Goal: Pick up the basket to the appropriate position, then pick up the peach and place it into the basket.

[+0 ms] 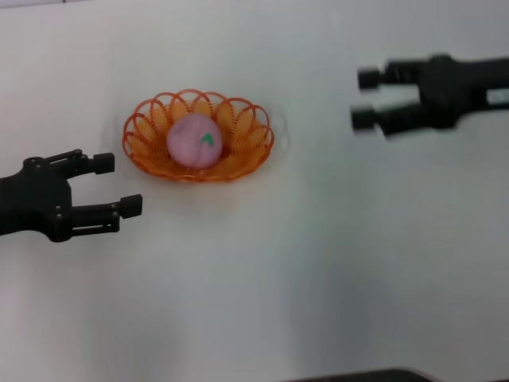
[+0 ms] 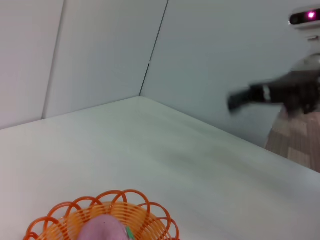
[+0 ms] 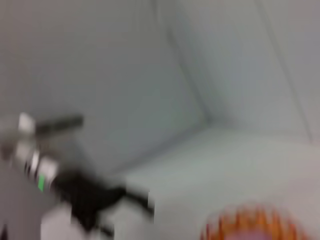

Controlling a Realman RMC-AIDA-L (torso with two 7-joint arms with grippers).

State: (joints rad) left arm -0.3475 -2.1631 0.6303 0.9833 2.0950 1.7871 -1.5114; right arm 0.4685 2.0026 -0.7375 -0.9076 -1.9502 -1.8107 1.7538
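Observation:
The orange wire basket (image 1: 199, 136) sits on the white table, left of centre. The pink peach (image 1: 193, 141) with its green leaf lies inside it. My left gripper (image 1: 117, 185) is open and empty, just left of the basket at its near side, apart from it. My right gripper (image 1: 366, 99) is open and empty, to the right of the basket and well clear of it. The left wrist view shows the basket's rim (image 2: 107, 200), the top of the peach (image 2: 102, 231) and the right arm (image 2: 270, 95) farther off. The right wrist view shows the basket (image 3: 252, 222) blurred.
The white table (image 1: 318, 263) has white walls behind it (image 2: 100, 50). A dark edge (image 1: 374, 376) shows at the table's near side. The left arm (image 3: 90, 197) shows blurred in the right wrist view.

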